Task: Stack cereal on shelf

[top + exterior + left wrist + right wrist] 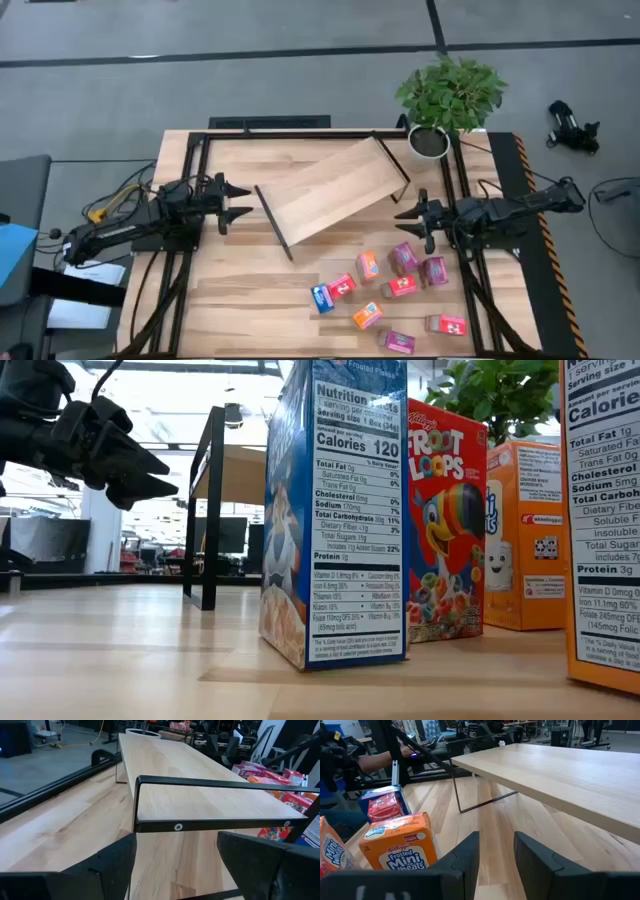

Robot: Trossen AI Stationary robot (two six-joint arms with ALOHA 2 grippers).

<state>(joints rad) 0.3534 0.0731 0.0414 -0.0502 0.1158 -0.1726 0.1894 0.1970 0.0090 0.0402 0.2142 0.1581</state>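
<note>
The shelf (330, 190) is a light-wood board with black end brackets, standing askew on the tabletop on its brackets. Several small cereal boxes (390, 285) in pink, red and orange, plus one blue box (321, 297), stand or lie scattered on the near right part of the table. My left gripper (240, 199) is open and hovers just left of the shelf's left bracket (220, 802). My right gripper (403, 216) is open near the shelf's right end, above the far edge of the boxes. In the right wrist view an orange Mini-Wheats box (400, 842) sits beside the fingers.
A potted plant (448, 95) stands at the table's far right corner. A black frame (200, 150) runs along the table's edges. Bare wood lies on the near left part of the table (240, 310). In the low view the blue box (335, 510) fills the foreground.
</note>
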